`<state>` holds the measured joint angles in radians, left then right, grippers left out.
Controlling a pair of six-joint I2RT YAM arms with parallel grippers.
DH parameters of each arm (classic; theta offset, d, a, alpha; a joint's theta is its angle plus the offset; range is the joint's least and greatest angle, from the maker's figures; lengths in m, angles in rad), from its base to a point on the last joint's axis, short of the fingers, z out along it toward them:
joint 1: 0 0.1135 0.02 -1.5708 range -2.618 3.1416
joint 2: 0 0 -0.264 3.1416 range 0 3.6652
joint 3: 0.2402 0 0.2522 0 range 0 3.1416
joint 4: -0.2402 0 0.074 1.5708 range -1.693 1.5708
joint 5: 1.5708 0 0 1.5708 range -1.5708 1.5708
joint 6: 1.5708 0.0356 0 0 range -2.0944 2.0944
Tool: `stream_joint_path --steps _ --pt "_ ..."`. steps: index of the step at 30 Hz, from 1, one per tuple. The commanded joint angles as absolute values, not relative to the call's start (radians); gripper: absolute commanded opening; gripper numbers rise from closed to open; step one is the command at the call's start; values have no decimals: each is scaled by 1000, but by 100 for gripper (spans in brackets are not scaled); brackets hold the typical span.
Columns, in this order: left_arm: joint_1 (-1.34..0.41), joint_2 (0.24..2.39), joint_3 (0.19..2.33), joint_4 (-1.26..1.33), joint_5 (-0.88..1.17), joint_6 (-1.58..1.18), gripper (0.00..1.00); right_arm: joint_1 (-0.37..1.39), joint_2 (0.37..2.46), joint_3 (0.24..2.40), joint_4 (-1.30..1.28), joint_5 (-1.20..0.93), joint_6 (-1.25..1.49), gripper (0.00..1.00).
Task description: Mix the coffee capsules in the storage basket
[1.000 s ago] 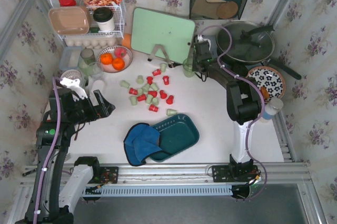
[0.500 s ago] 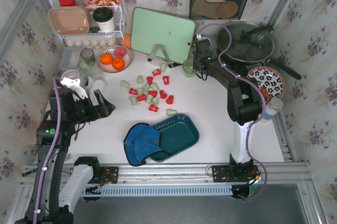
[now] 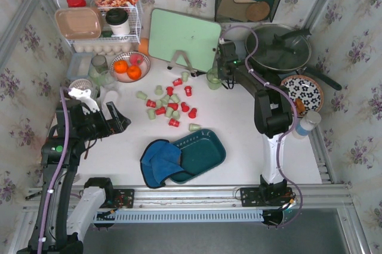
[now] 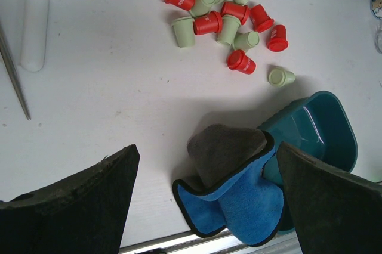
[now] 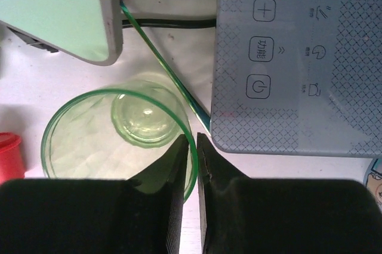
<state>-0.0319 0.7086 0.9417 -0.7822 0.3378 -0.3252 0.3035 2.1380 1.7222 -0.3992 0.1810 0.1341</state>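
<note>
Top external, left to right: left gripper [image 3: 116, 118] near left table edge, jaws spread full wide, nothing held. Open bare table between it and pile. Next, coffee capsules [image 3: 169, 104] loose on table mid-field, all outside basket [image 3: 206, 152]. Roughly nine red and about ten pale green; overlaps blur exact count. One fruit bowl [image 3: 130, 66] just back-left of pile, one cutting board [image 3: 182, 39] propped behind it. One stray green capsule just off basket's far rim, thin bare strip between rest of pile and that rim. Basket near front edge, one blue cloth [image 3: 160, 161] draped over its left end, right part of floor bare. Then right gripper [image 3: 221, 70] back-right of pile, fingers pinched almost together across rim of one green cup [image 3: 213, 79]. Cooktop panel [image 5: 286, 57] just right of cup.
</note>
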Motion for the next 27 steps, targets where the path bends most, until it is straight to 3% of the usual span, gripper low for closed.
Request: stream_joint_path --steps 1,5,9,19,27 --pt "-31 706 941 -764 346 -330 100 304 2141 1734 -419 251 122 17" --pt "-31 708 941 -762 345 -329 100 303 2133 1734 -407 308 114 42" --pt "-31 709 941 -763 346 -330 100 304 2094 1707 -398 310 115 52" --pt "-31 706 940 -762 343 -330 100 327 1819 1446 -225 248 117 56" --pt "-29 729 941 -764 335 -331 100 422 1553 1112 30 361 110 56"
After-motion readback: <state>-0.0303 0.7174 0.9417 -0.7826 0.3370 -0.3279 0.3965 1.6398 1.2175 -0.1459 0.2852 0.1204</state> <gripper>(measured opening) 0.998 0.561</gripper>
